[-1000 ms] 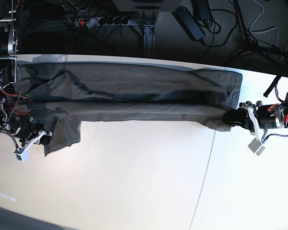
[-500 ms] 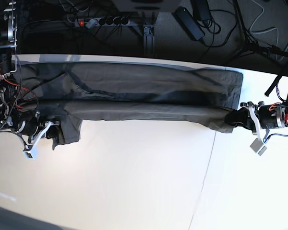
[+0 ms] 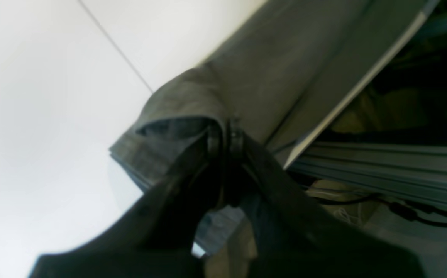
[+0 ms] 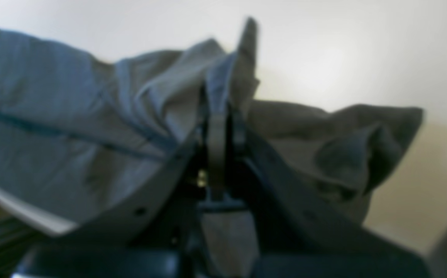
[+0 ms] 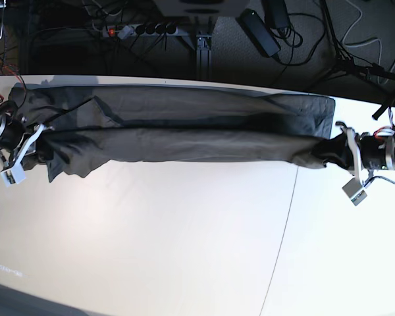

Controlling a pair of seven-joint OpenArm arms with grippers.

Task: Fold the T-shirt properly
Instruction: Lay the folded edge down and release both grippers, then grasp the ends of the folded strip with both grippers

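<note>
The dark grey-olive T-shirt [image 5: 184, 125] lies stretched in a long band along the table's far edge, its near layer doubled over. At the band's right end in the base view, my left gripper [image 5: 324, 153] is shut on a bunched fold. The left wrist view shows its fingertips [image 3: 225, 137] pinching the T-shirt [image 3: 254, 65]. My right gripper [image 5: 45, 149] is shut on the left end, where cloth hangs in a small lump. In the blurred right wrist view, that gripper [image 4: 217, 112] clamps a ridge of the T-shirt [image 4: 53, 116].
The white table [image 5: 184, 250] has a thin seam [image 5: 286, 224] running from the shirt to the near edge. Its far edge [image 3: 362, 77] borders a dark floor with a power strip [image 5: 141, 28] and cables. A metal rail [image 3: 381, 166] runs below that edge.
My right gripper has shut on the hanging left end and carried it up and left, pulling the shirt taut. My left gripper has moved slightly toward the far edge, still gripping.
</note>
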